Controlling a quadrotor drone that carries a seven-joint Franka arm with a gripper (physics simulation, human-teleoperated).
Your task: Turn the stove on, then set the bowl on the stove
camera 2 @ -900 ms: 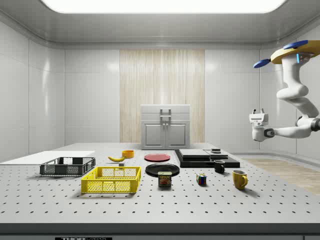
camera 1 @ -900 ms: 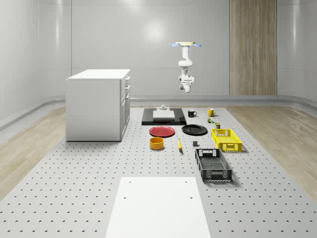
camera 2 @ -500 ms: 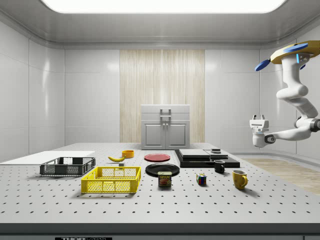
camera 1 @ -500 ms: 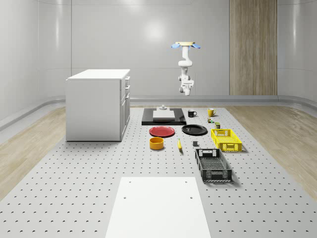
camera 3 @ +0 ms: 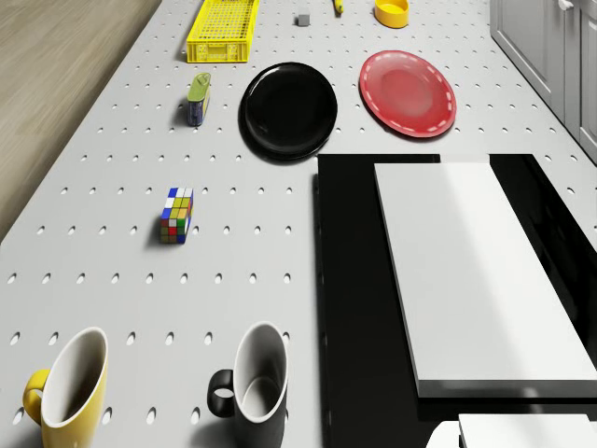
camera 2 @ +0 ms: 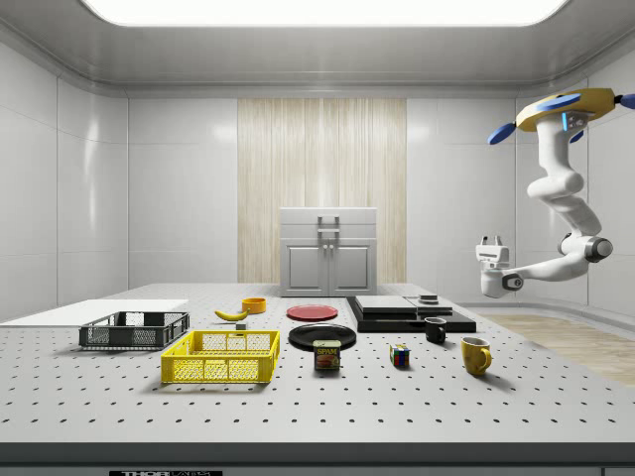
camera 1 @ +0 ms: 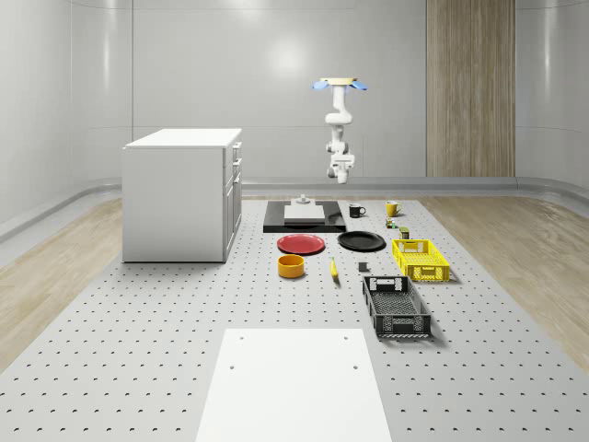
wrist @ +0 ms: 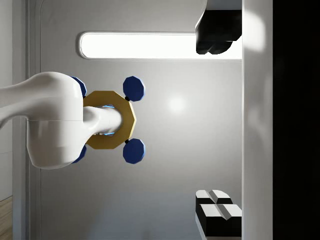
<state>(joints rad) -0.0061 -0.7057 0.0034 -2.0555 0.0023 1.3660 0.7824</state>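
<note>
I read the claw as wide open and holding nothing: in the wrist view its two fingers stand far apart with bare wall between them. It is turned upward, so the wrist view looks back along the white arm at the drone and the ceiling light. The claw hangs in the air above the far end of the table, higher than the stove and touching nothing. The drone hovers well above it, towards the side view's right, beyond the stove's far edge. The stove is a black base carrying a white slab, and it lies flat on the table. Beside it stand a black mug and a yellow mug. The bowl, yellow, sits upright on the table just beside the red plate, which lies between it and the stove; bowl and stove are well apart.
</note>
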